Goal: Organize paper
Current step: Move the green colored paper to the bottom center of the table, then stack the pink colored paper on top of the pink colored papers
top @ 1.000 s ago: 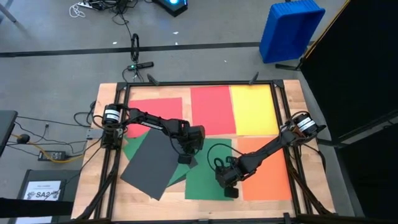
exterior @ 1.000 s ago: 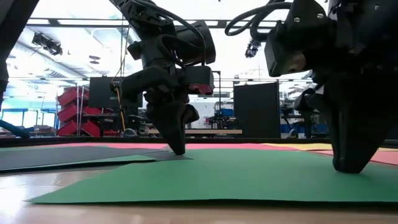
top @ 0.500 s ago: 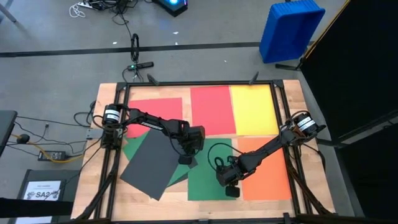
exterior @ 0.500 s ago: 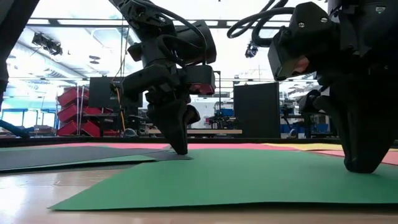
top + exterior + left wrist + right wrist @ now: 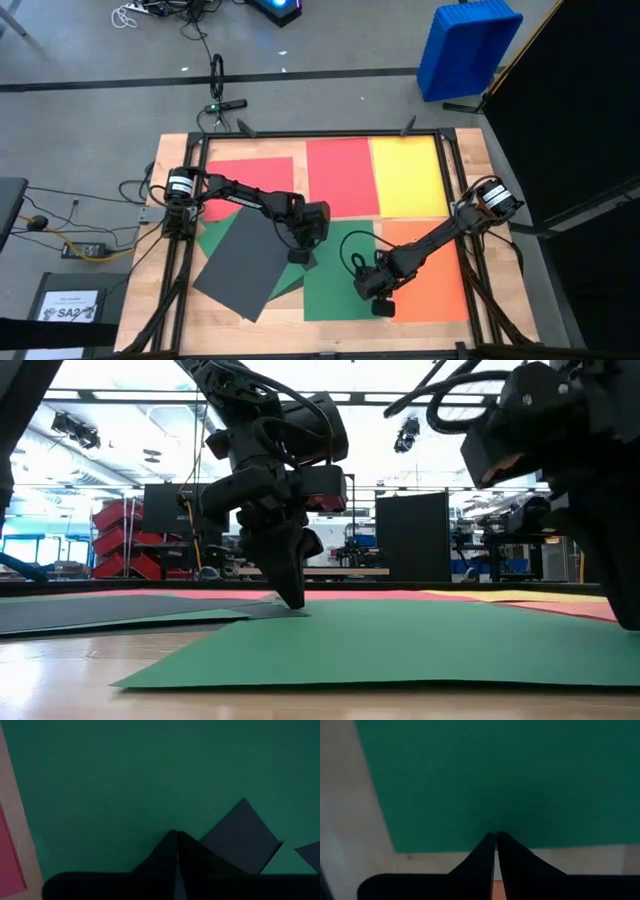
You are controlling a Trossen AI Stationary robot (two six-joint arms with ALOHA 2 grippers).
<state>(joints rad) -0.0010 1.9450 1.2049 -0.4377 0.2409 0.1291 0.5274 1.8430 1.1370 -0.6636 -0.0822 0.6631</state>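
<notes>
Pressing closed tools onto paper on the counter

Our left tool (image 5: 298, 257), closed, touches the dark grey sheet (image 5: 240, 265); our right tool (image 5: 381, 308), closed, sits on the green sheet (image 5: 335, 285) between them.

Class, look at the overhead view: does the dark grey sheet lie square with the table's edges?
No. The dark grey sheet lies turned at a slant to the table edges, overlapping a green sheet.

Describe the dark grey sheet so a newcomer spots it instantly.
Start at the wooden table and go to its near-left part, below the left arm. The dark grey sheet lies there, partly over green paper. It is the top dark sheet, and skewed while the red, yellow and orange ones lie square.
</notes>
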